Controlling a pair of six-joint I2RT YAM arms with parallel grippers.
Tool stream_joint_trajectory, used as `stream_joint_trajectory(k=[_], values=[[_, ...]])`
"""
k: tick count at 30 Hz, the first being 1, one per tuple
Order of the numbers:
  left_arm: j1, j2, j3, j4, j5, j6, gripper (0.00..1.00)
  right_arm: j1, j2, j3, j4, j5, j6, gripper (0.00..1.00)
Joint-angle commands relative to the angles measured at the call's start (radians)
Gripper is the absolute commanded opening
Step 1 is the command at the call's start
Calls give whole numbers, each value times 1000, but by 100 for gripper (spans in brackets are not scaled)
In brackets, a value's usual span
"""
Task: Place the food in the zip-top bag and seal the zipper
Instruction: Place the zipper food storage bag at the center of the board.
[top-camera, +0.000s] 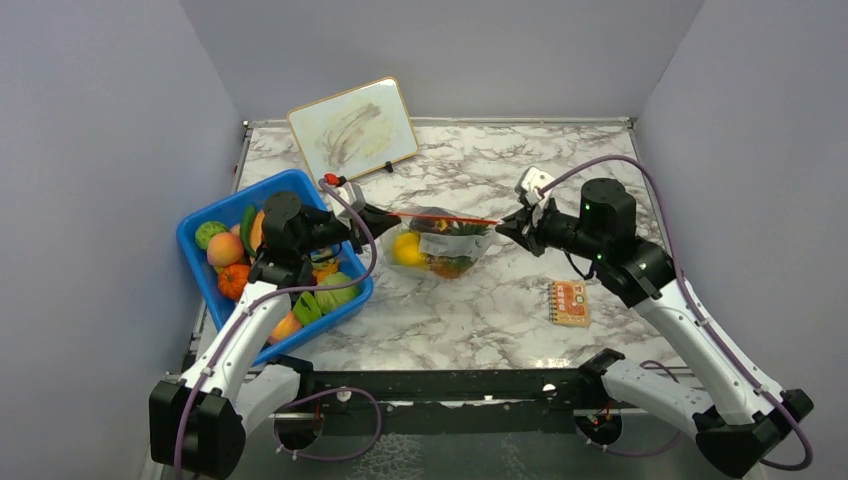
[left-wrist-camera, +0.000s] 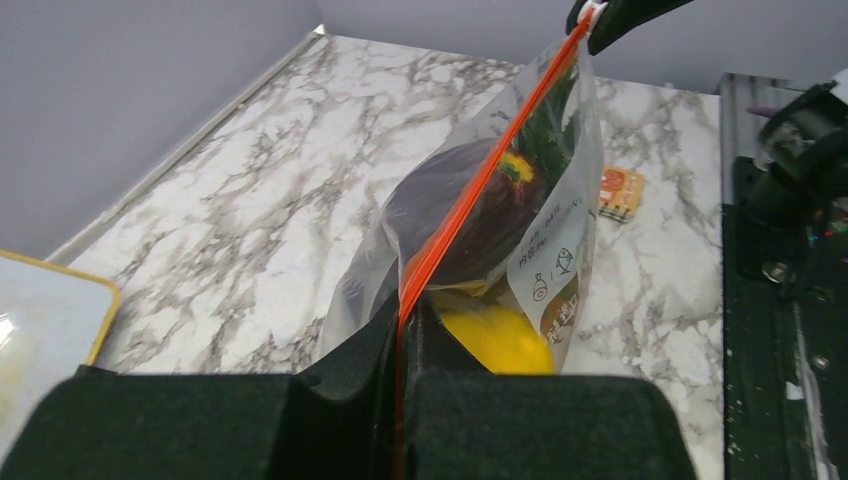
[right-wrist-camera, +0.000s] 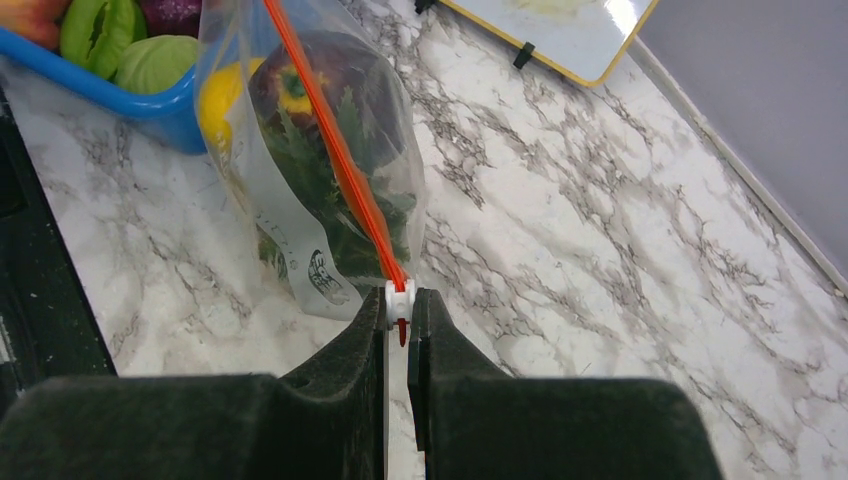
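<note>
The clear zip-top bag (top-camera: 440, 245) hangs over the marble table between both grippers, its orange-red zipper (top-camera: 445, 217) stretched taut and straight. Inside are a yellow fruit (left-wrist-camera: 500, 335), a dark purple fruit (left-wrist-camera: 470, 200) and spiky green leaves (right-wrist-camera: 330, 170). My left gripper (top-camera: 385, 218) is shut on the zipper's left end (left-wrist-camera: 402, 310). My right gripper (top-camera: 512, 223) is shut on the white slider (right-wrist-camera: 399, 298) at the zipper's right end. More food (top-camera: 226, 250) lies in the blue tub.
The blue tub (top-camera: 195, 225) stands at the left under my left arm. A small whiteboard (top-camera: 352, 127) leans at the back. An orange card (top-camera: 569, 303) lies on the table at the right front. Grey walls close three sides.
</note>
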Motion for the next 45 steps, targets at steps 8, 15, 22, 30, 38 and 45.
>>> stream_joint_trajectory(k=[8, 15, 22, 30, 38, 45], values=[[-48, -71, -55, 61, 62, -205, 0, -31, -147, 6, -286, 134, 85, 1], [-249, -89, -110, 60, -38, -341, 0, -30, -247, 0, -279, 70, 230, 1], [-276, -113, -152, 34, -146, -409, 0, -31, -260, 11, -261, 11, 246, 1], [-285, -74, -188, 20, -221, -384, 0, -31, -164, -69, -208, 41, 184, 1], [-286, 55, -66, -157, -383, -259, 10, -31, -59, -114, -31, 172, 237, 1], [-284, 171, 34, -124, -468, -174, 27, -32, 52, -114, 136, 305, 277, 4]])
